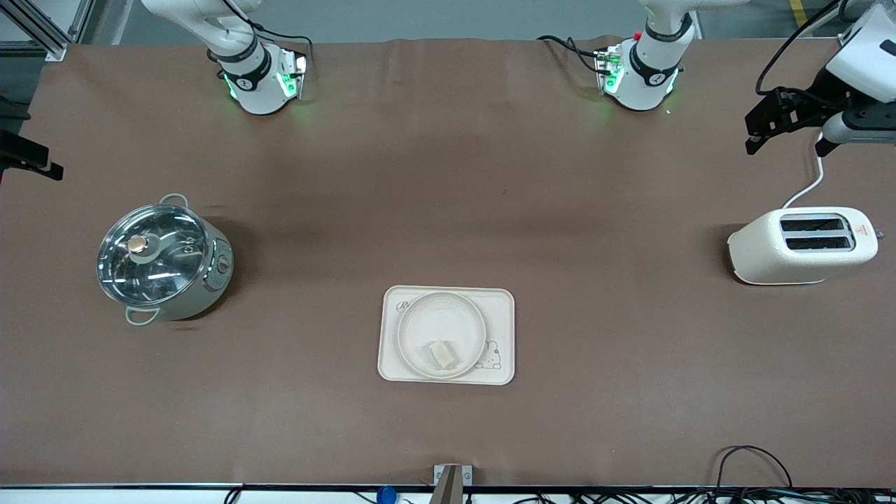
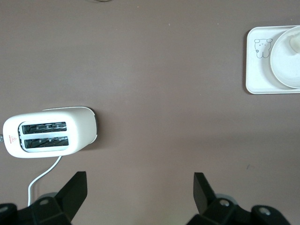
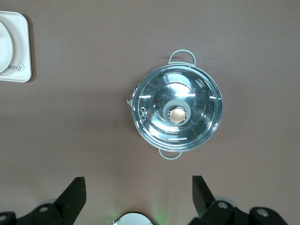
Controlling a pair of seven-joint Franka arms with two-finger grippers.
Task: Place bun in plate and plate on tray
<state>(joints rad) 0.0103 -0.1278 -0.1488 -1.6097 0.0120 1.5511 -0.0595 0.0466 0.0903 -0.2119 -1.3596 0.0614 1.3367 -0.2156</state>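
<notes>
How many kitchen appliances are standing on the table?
2. The toaster stands toward the left arm's end; the lidded pot stands toward the right arm's end. None seems hidden.

Robot lab bench: brown-covered table [image 1: 448, 175], aluminium framing [image 1: 42, 28], loose cables [image 1: 756, 465] along its edge.

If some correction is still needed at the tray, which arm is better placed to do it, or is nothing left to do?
Nothing seems left: the bun lies in the plate, and the plate sits on the tray. Neither arm is clearly better placed. The open left gripper hangs up by the toaster, the open right gripper up by the pot.
</notes>
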